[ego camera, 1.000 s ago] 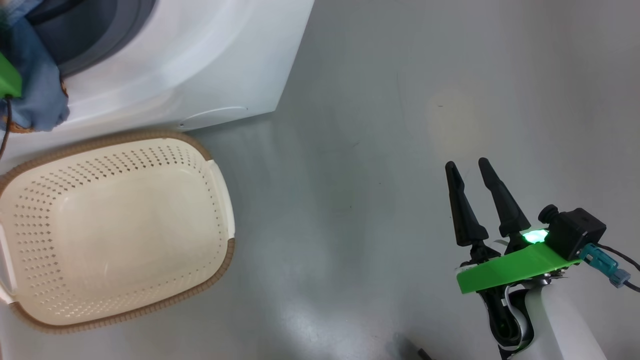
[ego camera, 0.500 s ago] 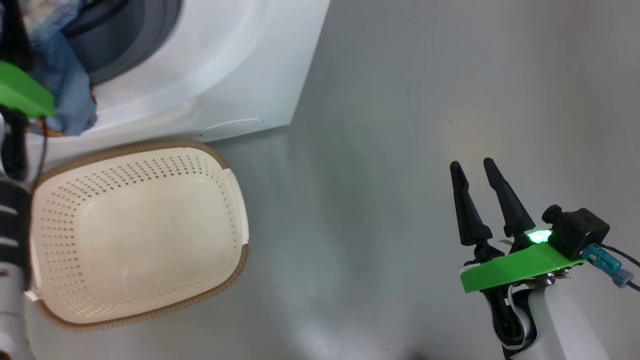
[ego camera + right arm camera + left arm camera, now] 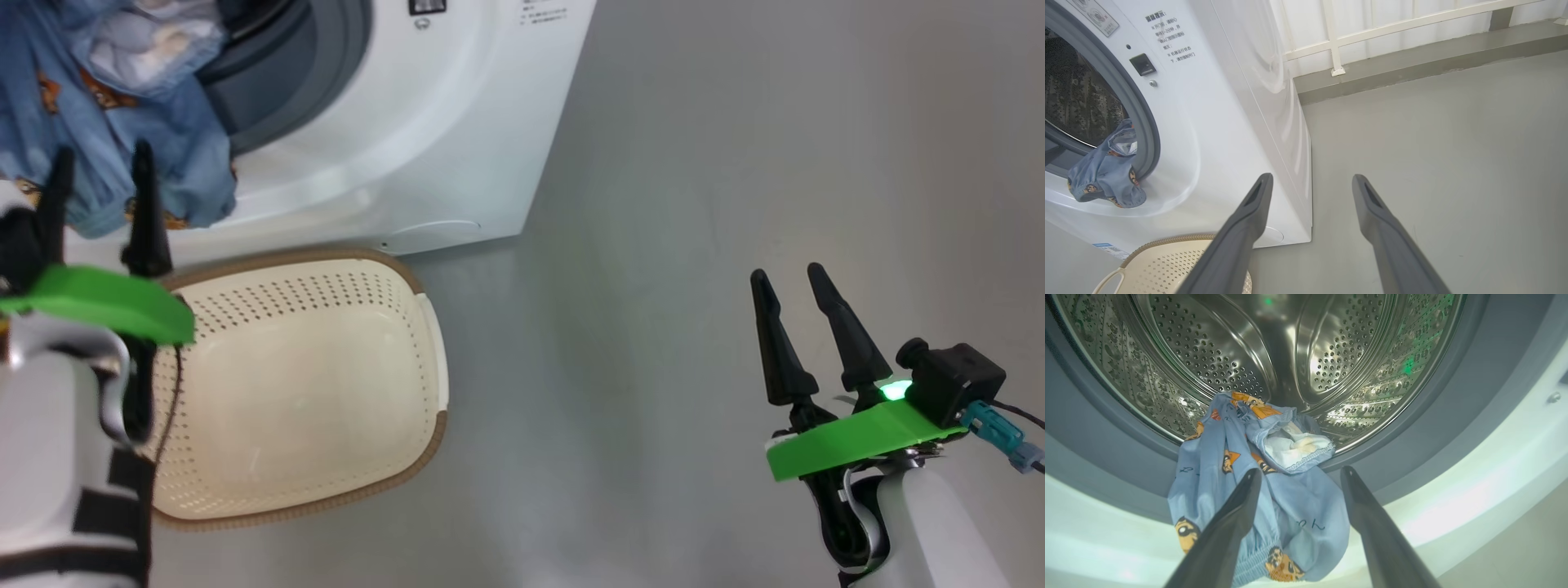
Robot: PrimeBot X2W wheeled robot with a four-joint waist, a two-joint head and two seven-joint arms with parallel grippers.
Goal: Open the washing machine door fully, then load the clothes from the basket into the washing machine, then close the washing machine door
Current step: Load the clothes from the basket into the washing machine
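Clothes (image 3: 1216, 465): soft light-blue bundle, orange-brown bear print, a cream-white piece tucked in its top fold. It lies across the lower lip of the washing machine (image 3: 424, 139) opening, the upper part inside on the steel drum (image 3: 1331, 355), the lower part hanging out over the grey rubber ring (image 3: 1453, 416) and onto the white front. Long axis runs from the drum down and outward, roughly in line with the left gripper (image 3: 1300, 473). Left fingers spread wide, gripping nothing; the bundle sits straight ahead of them, showing between the two tips. Touching the cloth or just short of it: cannot tell. The left arm is much the nearer. Judgement: the load is only partly in, so the next move calls for a push or a re-grip straight forward along that axis to carry the hanging part over the lip. Limp fabric, likely to slump back or snag on the ring. Drum is shiny and perforated, with raised ribs. Basket (image 3: 326, 384): cream plastic, holed walls, brown woven-look rim, bare bottom, on the floor (image 3: 694, 163) just beside the machine's foot. Right gripper (image 3: 788, 276): fingers apart, holding nothing, over smooth grey floor, well apart from the clothes.
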